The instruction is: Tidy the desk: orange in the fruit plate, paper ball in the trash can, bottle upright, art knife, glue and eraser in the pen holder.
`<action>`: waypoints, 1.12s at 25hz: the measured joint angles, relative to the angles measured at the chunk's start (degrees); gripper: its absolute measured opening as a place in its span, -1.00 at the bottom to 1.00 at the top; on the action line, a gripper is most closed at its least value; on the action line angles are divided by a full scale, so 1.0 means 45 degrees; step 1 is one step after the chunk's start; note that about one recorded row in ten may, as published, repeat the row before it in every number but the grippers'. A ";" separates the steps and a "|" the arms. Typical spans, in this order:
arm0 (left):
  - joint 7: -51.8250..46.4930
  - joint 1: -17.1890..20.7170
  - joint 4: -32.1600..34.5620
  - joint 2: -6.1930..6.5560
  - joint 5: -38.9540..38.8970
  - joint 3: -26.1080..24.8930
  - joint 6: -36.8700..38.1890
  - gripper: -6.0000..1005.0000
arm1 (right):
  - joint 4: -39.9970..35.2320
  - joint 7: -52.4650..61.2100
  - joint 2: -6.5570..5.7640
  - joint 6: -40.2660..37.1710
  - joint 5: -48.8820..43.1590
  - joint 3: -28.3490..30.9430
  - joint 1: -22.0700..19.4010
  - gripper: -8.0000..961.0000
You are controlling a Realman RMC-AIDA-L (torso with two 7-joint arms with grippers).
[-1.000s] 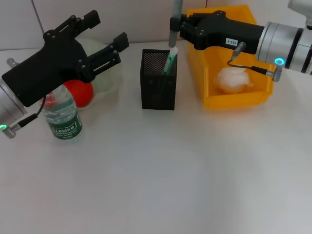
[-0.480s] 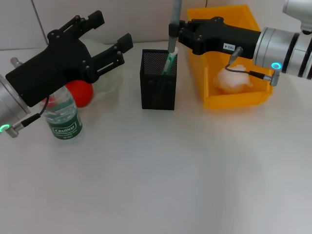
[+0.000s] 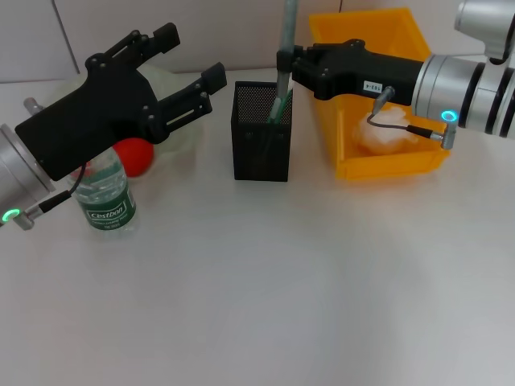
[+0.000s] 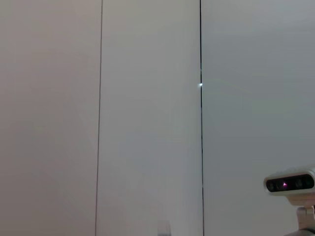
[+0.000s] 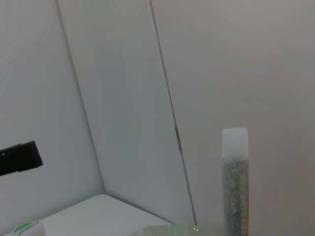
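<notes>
Lowered further, the right gripper (image 3: 283,63) clenches the glue (image 3: 286,32) over the holder (image 3: 261,143); stiff, light, probably slick, so grip mid-barrel. Left gripper (image 3: 189,68) hangs released.

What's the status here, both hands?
Right hand shut on glue, lowering it into holder. Left hand open, raised over bottle. Nothing in the way.

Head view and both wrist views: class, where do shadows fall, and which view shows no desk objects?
Head view: soft shadows under the black mesh pen holder and clear plastic bottle; left wrist view: only wall panels and a camera; right wrist view: a glittery glue stick against the wall.
</notes>
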 joint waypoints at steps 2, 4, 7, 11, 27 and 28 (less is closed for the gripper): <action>-0.0007 0.0002 0.0003 -0.0008 0.0012 0.0001 0.0037 0.60 | 0.0026 0.0000 0.0000 0.0110 -0.0003 -0.0158 0.0024 -0.71; -0.0010 0.0015 0.0018 -0.0021 0.0018 0.0001 0.0076 0.60 | 0.0034 0.0000 0.0002 0.0294 -0.0006 -0.0395 0.0043 -0.71; -0.0013 0.0023 0.0025 -0.0025 0.0023 0.0002 0.0098 0.60 | 0.0035 0.0000 0.0012 0.0331 0.0017 -0.0472 0.0061 -0.71; -0.0015 0.0024 0.0025 -0.0026 0.0023 0.0002 0.0113 0.60 | 0.0034 0.0002 0.0018 0.0338 0.0043 -0.0479 0.0068 -0.71; -0.0024 0.0080 0.0024 -0.0026 0.0021 0.0108 0.0405 0.60 | -0.0024 0.0099 0.0020 0.0338 0.0056 -0.0480 -0.0034 -0.70; -0.0024 0.0080 0.0024 -0.0026 0.0021 0.0108 0.0405 0.60 | -0.0025 0.0101 0.0020 0.0338 0.0057 -0.0480 -0.0038 -0.70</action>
